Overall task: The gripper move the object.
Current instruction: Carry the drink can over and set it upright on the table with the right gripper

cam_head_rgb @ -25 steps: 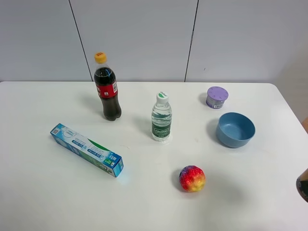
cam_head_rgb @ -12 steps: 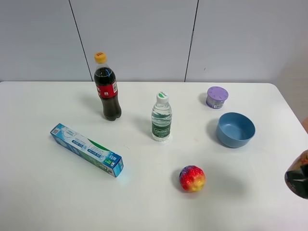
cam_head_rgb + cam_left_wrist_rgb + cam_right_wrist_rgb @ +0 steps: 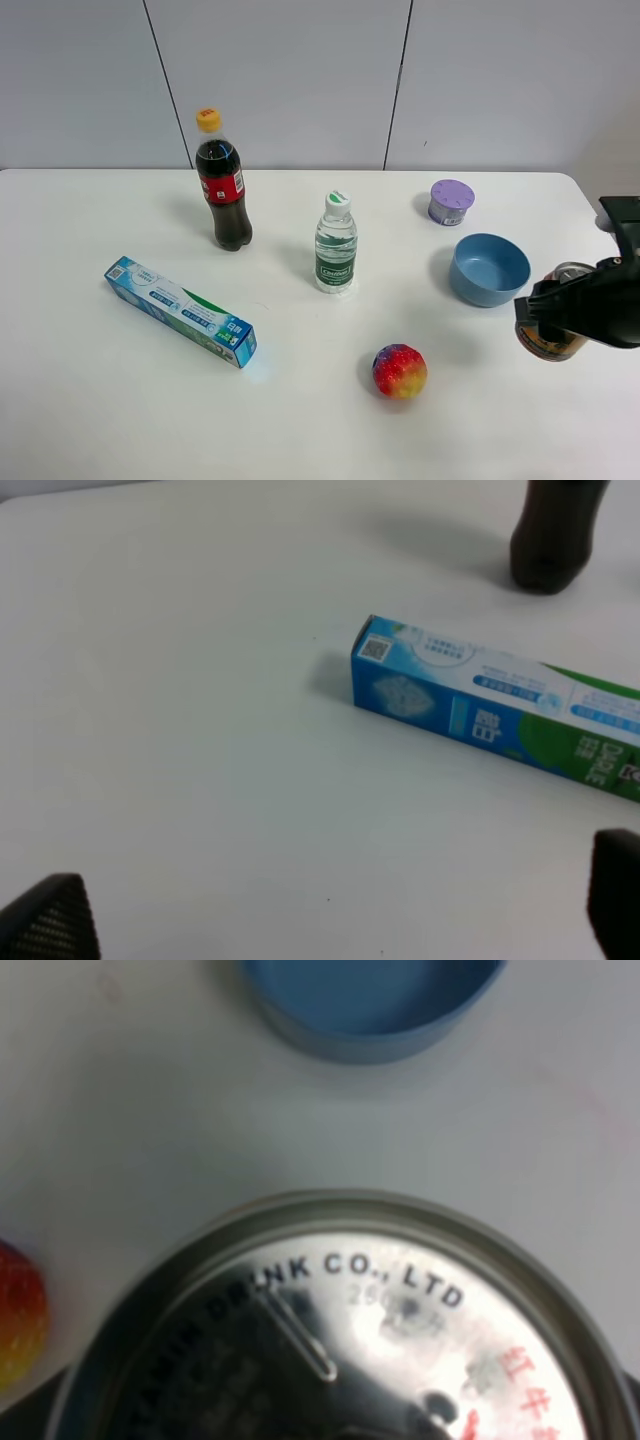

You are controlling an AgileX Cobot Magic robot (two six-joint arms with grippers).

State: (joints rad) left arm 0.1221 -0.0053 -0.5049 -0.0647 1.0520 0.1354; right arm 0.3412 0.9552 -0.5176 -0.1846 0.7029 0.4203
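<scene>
The object, a gold-orange drink can (image 3: pixel 547 342), is at the right side of the table, just right of and nearer than the blue bowl (image 3: pixel 489 268). My right gripper (image 3: pixel 556 308) is shut on it, its black claw wrapped around the can's upper part. The lower part of the right wrist view is filled by the can's silver pull-tab top (image 3: pixel 360 1340), with bits of the gripper's dark fingers showing at the lower corners. My left gripper (image 3: pixel 330 910) is open over bare table, its dark fingertips (image 3: pixel 45 922) wide apart, near the toothpaste box (image 3: pixel 490 715).
A cola bottle (image 3: pixel 222 185) and a water bottle (image 3: pixel 336 245) stand mid-table. The toothpaste box (image 3: pixel 180 312) lies at the left, a rainbow ball (image 3: pixel 399 371) near the front, and a lilac-lidded tub (image 3: pixel 451 202) behind the bowl. The table's right edge (image 3: pixel 612 235) is close to the can.
The right arm has come in from the right edge of the exterior view with the can, moving left and farther onto the table toward the blue bowl. Nothing else has moved.
</scene>
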